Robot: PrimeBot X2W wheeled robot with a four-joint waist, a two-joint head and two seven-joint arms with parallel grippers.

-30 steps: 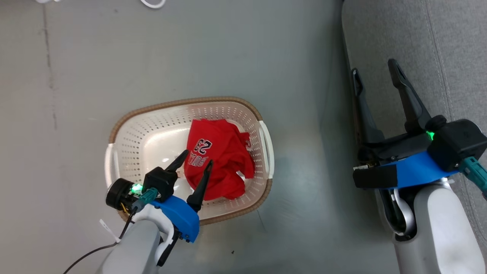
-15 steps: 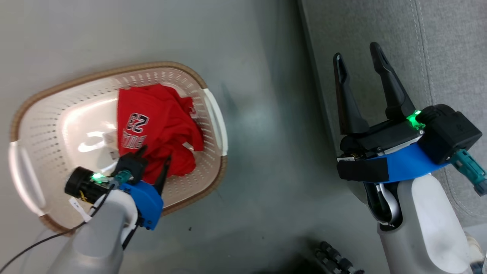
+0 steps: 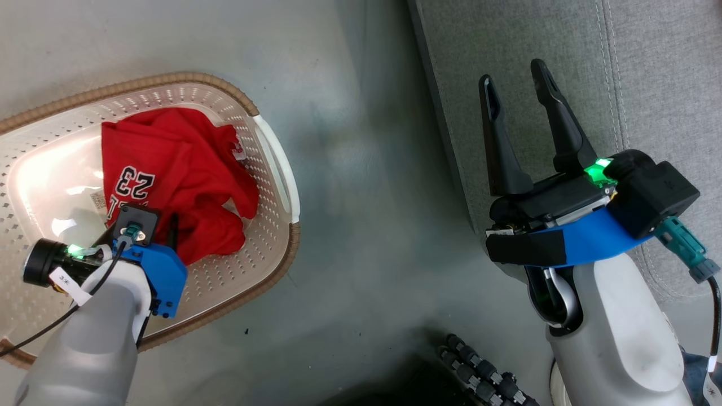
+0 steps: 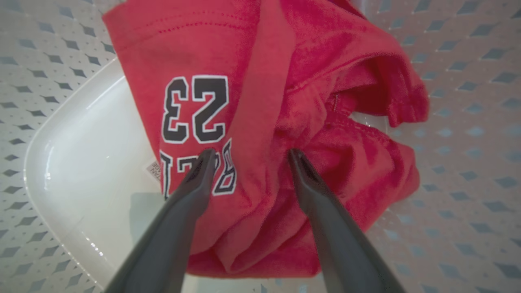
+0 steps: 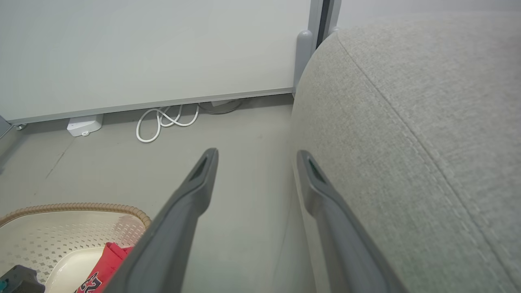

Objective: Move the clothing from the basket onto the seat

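The red clothing (image 3: 175, 175), with a black-and-white "23", lies crumpled in the cream basket (image 3: 169, 80) on the floor. My left gripper (image 4: 251, 152) points down into the basket, open. Its two fingers straddle a raised fold of the clothing (image 4: 264, 101), with the tips at the fabric by the lettering. My right gripper (image 3: 512, 72) is open and holds nothing; it hovers over the left edge of the grey seat (image 3: 564, 45). In the right wrist view, the right gripper (image 5: 256, 152) stands beside the seat's (image 5: 407, 122) rounded side, with the basket (image 5: 73, 208) and clothing (image 5: 103, 264) at lower left.
Grey floor (image 3: 361, 169) separates the basket from the seat. A coiled white cable (image 5: 163, 122) and a small white box (image 5: 83, 125) lie along a pale wall panel. A dark ribbed part (image 3: 479, 372) sits at the bottom edge near my right forearm.
The head camera has swung, shifting the basket left in view. My left gripper has dropped from above the basket down onto the clothing, still open. The right gripper stays open by the seat.
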